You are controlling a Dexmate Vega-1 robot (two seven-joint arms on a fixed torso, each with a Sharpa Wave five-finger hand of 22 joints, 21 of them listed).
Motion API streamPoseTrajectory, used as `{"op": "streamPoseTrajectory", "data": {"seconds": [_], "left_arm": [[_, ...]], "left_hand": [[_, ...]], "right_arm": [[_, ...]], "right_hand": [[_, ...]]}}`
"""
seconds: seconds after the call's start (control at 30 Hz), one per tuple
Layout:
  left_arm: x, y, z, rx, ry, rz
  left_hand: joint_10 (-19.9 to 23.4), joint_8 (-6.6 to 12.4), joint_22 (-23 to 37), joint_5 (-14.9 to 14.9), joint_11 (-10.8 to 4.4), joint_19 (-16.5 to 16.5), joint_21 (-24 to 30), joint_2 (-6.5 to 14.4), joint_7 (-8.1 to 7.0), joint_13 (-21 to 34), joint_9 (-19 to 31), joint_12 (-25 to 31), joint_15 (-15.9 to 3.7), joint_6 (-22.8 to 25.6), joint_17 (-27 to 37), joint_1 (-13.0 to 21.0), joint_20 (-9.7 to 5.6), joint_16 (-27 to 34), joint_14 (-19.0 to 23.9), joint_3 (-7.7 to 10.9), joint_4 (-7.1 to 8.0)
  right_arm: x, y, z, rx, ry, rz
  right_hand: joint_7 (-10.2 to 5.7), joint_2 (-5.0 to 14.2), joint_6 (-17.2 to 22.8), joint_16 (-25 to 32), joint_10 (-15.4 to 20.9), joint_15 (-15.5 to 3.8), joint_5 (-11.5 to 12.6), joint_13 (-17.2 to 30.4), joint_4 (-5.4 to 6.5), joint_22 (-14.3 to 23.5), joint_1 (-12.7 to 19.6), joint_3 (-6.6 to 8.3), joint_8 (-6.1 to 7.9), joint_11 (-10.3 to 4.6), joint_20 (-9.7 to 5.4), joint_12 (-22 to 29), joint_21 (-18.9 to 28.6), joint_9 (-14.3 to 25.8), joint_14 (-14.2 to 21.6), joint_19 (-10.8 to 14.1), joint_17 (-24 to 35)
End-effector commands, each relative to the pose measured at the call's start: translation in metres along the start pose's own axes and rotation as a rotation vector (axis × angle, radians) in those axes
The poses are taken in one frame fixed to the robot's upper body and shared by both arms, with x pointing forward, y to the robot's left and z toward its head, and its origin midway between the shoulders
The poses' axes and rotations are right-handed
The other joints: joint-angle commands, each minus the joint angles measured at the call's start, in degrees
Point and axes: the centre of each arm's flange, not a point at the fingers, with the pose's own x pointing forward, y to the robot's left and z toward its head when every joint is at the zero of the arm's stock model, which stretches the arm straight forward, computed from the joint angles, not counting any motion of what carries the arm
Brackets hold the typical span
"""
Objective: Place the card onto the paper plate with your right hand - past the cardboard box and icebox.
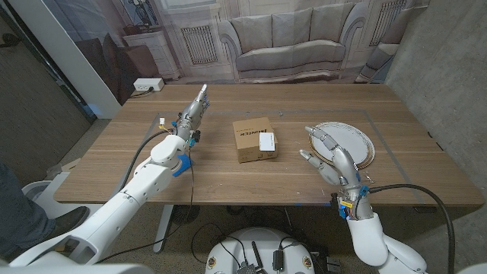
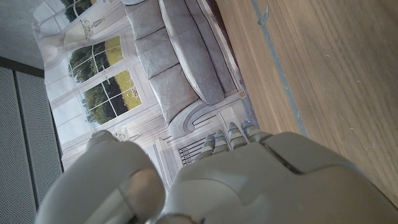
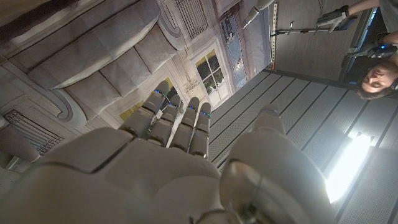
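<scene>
**Right hand waits by the plate, card on the box**

Wooden table [image 1: 114,164] first: the cardboard box [image 1: 253,139] sits mid-table, a white card [image 1: 266,141] on its top, paper plate [image 1: 358,144] well to its right. The right hand [image 1: 329,155] hovers beside the plate, fingers apart, empty. The left hand [image 1: 194,113] stretches out, fingers straight, empty too. My call: reach left, pinch the card by its edge, lift clear. The right wrist view adds a person [image 3: 376,78] looking on.

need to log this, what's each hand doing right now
Left hand: open, fingers stretched out, holding nothing.
Right hand: open beside the paper plate, holding nothing.
</scene>
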Motion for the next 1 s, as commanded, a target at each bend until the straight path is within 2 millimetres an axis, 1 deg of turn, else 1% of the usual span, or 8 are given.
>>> {"op": "streamPoseTrajectory", "data": {"seconds": [0.03, 0.4, 0.83, 0.93, 1.0], "left_arm": [[0.0, -0.005, -0.002, -0.004, -0.003, 0.005], [-0.001, -0.007, -0.009, -0.015, 0.005, 0.007], [0.005, -0.008, -0.015, -0.029, 0.005, 0.002], [0.006, -0.008, -0.015, -0.03, 0.005, 0.001], [0.007, -0.007, -0.016, -0.03, 0.005, 0.0]], "left_hand": [[-0.3, -0.21, 0.1, -0.2, 0.16, -0.7, -0.2, 0.2, 0.05, 0.3, 0.1, -0.2, -0.11, -0.3, 0.2, 0.5, -2.74, -0.3, -0.5, -0.25, -0.23], [-0.4, -0.22, 0.1, -0.3, 0.11, -0.8, -0.2, 0.3, 0.04, 0.3, 0.1, -0.3, 0.02, -0.3, 0.2, 0.6, -2.72, -0.3, -0.6, -0.32, -0.24], [-0.4, -0.22, 0.1, -0.3, 0.07, -0.9, -0.2, 0.3, 0.03, 0.3, 0.1, -0.2, 0.06, -0.3, 0.2, 0.6, -2.56, -0.3, -0.7, -0.42, -0.24], [-0.4, -0.22, 0.1, -0.3, 0.1, -0.9, -0.2, 0.3, 0.03, 0.3, 0.1, -0.2, 0.05, -0.4, 0.2, 0.6, -2.5, -0.2, -0.7, -0.45, -0.24], [-0.3, -0.22, 0.1, -0.4, 0.02, -0.9, -0.2, 0.4, 0.06, 0.3, 0.1, -0.2, 0.03, -0.4, 0.2, 0.7, -2.45, -0.3, -0.7, -0.46, -0.24]], "right_arm": [[-0.004, 0.001, 0.001, -0.097, -0.024, 0.0], [-0.005, 0.005, 0.0, -0.144, -0.026, 0.023], [0.0, 0.006, 0.004, -0.21, -0.03, 0.084], [0.001, 0.007, 0.005, -0.221, -0.03, 0.098], [0.001, 0.007, 0.006, -0.224, -0.028, 0.11]], "right_hand": [[-0.43, 0.2, 0.8, -0.2, 0.6, -4.3, 0.6, 0.0, -0.53, 0.3, 1.1, 0.36, 0.52, -0.07, -4.39, 0.4, -0.1, 0.2, 0.7, 0.6, 0.2], [-0.83, 0.34, 1.2, -0.3, 1.2, -4.65, 1.0, 0.0, -0.92, 0.3, 2.5, 0.82, 0.45, -0.27, -4.7, 0.4, -0.2, 0.2, 1.1, 1.0, 0.2], [-0.97, 0.48, 2.0, -0.3, 1.9, -4.83, 1.3, 0.0, -1.09, 0.3, 3.6, 1.19, 0.59, -0.4, -4.76, 0.5, -0.3, 0.2, 1.5, 1.3, 0.2], [-0.9, 0.56, 2.3, -0.3, 2.1, -5.01, 1.3, 0.0, -1.09, 0.3, 4.0, 1.33, 0.61, -0.47, -4.93, 0.5, -0.2, 0.2, 2.0, 1.8, 0.2], [-0.71, 0.62, 2.8, -0.1, 2.6, -5.25, 1.4, 0.0, -1.07, 0.3, 4.5, 1.49, 0.66, -0.4, -5.35, 0.6, 0.1, 0.2, 2.7, 2.6, 0.3]]}}
